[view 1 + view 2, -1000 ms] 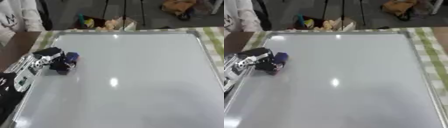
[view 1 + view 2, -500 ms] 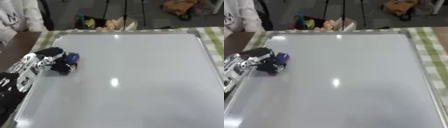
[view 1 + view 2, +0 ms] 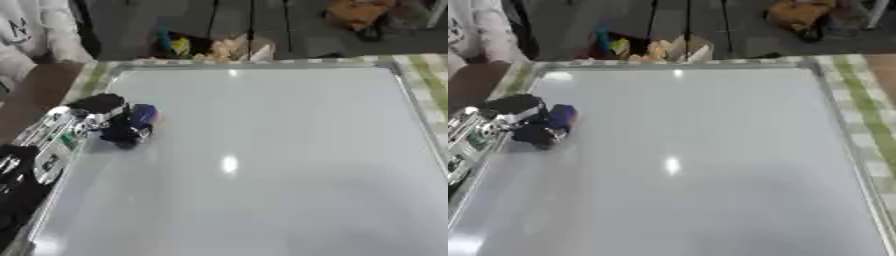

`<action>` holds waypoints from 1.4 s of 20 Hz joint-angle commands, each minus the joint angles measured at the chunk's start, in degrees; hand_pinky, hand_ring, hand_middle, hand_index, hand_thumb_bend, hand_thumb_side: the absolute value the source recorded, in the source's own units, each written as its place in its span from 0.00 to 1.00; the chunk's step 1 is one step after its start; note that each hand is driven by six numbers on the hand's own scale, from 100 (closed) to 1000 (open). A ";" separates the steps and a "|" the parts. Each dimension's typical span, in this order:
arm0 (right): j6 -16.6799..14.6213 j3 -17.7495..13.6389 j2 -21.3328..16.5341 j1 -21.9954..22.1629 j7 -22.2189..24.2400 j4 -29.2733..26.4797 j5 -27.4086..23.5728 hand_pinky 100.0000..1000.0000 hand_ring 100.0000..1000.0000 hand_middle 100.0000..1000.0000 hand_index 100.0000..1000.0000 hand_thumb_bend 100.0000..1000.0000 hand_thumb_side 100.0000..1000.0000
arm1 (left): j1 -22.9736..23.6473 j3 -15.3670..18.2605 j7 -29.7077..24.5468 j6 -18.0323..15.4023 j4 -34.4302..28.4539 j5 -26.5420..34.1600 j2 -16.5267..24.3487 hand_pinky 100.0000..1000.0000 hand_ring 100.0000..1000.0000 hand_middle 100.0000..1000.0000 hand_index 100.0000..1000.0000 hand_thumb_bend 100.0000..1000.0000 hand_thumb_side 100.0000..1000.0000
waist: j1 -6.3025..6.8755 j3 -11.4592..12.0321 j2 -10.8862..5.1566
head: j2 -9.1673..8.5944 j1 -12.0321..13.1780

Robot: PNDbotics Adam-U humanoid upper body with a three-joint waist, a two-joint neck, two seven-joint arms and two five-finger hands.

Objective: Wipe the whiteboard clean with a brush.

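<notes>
In the left eye view, a large whiteboard filled most of the picture, lying flat on a table with a green checked cloth showing along its far and right edges. The board's surface looked grey-white and bare, with a small bright glare spot near its middle. The robot's left arm came in from the near left, black with silver parts, lying along the board's left edge. Its left hand sat on the board near the far left side, fingers curled round a small blue brush. The brush rested against the board surface, just to the right of the hand. Beyond the far edge of the table, a cluster of coloured things stood on a dark floor, too blurred to tell apart.

In the right eye view, the same scene appeared nearly unchanged. The left hand lay at the board's left edge with its fingers wrapped round the blue brush, which touched the whiteboard. The checked cloth ran as a wider strip down the right side. The right hand showed in neither view.
</notes>
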 commanded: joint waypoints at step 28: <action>0.07 -0.68 -1.20 -0.28 -0.14 -0.89 0.00 0.74 0.67 0.49 0.77 0.00 0.80 | 0.22 2.56 2.71 0.47 3.42 -1.66 2.55 0.42 0.43 0.31 0.25 0.09 0.73 | -0.25 0.02 -1.56 | -0.13 0.37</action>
